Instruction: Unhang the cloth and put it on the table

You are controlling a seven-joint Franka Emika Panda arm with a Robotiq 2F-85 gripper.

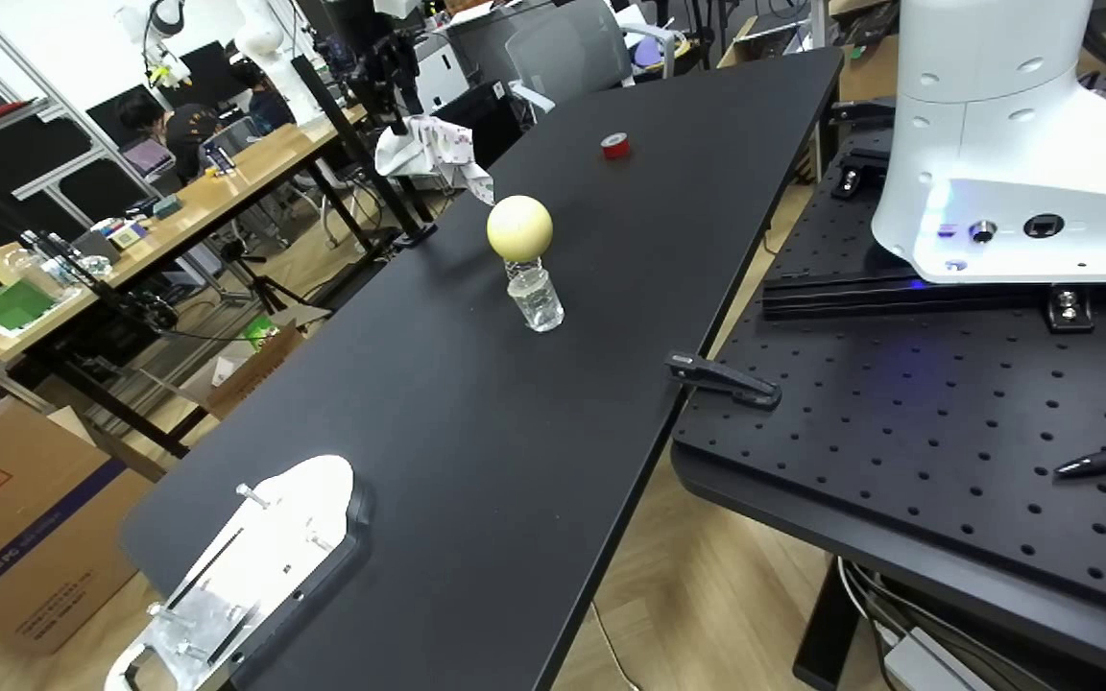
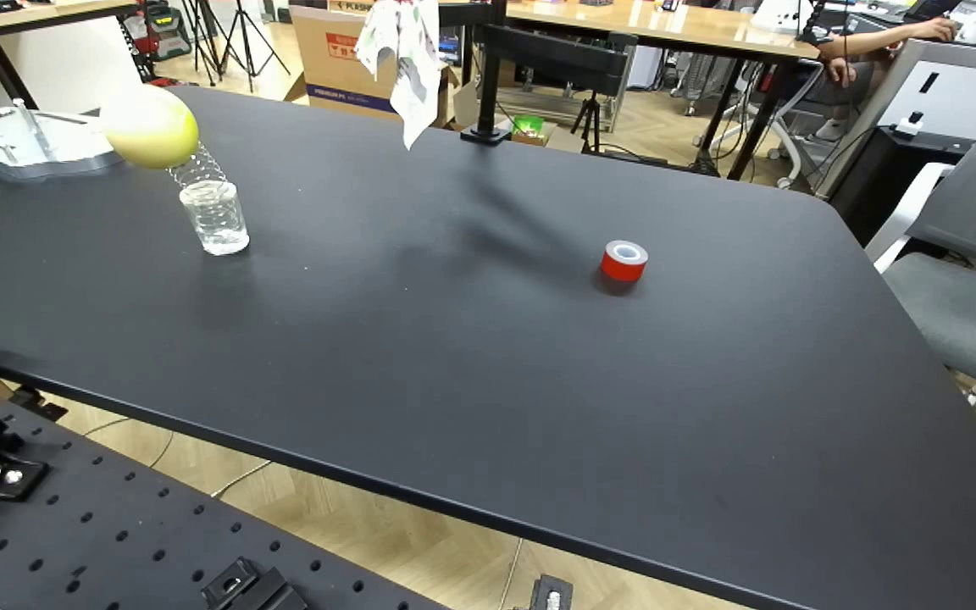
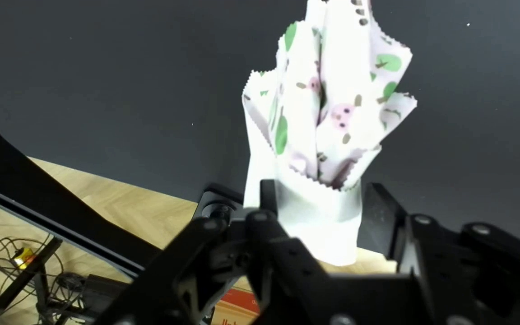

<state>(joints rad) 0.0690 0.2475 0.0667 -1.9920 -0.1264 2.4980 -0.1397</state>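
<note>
Plainly, the jaws stood apart in the wrist view, a broad gap between them, and the cloth [image 3: 332,122] ran through that gap. One finger [image 3: 268,195] overlapped a plain white fold of it; the opposite finger [image 3: 379,210] showed just beside the fold's edge. Whether either pressed on the fabric, could not tell.

Cloth white, with green leaf and pink animal prints, zigzag edges, gathered in folds. In both exterior views it hung by the far edge of the surface [image 1: 476,413], one corner pointing down; whether that corner met the surface could not be judged. A dark post [image 2: 490,102] stood near, its foot on that edge. High in the view, a short bar [image 2: 464,14] reached from the post towards the cloth.

The arm [image 1: 995,58] rose from its white base [image 1: 1023,211] on a perforated board [image 1: 899,441] along the opposite edge; middle links out of frame. Its dark wrist end [image 1: 375,58] hung in from the top of an exterior view, jaws pointing down, tips at the cloth's upper part.

Elsewhere on the surface: a yellow ball [image 1: 519,228] atop a clear container [image 1: 538,302], and a red roll [image 2: 623,263] well apart from them.
</note>
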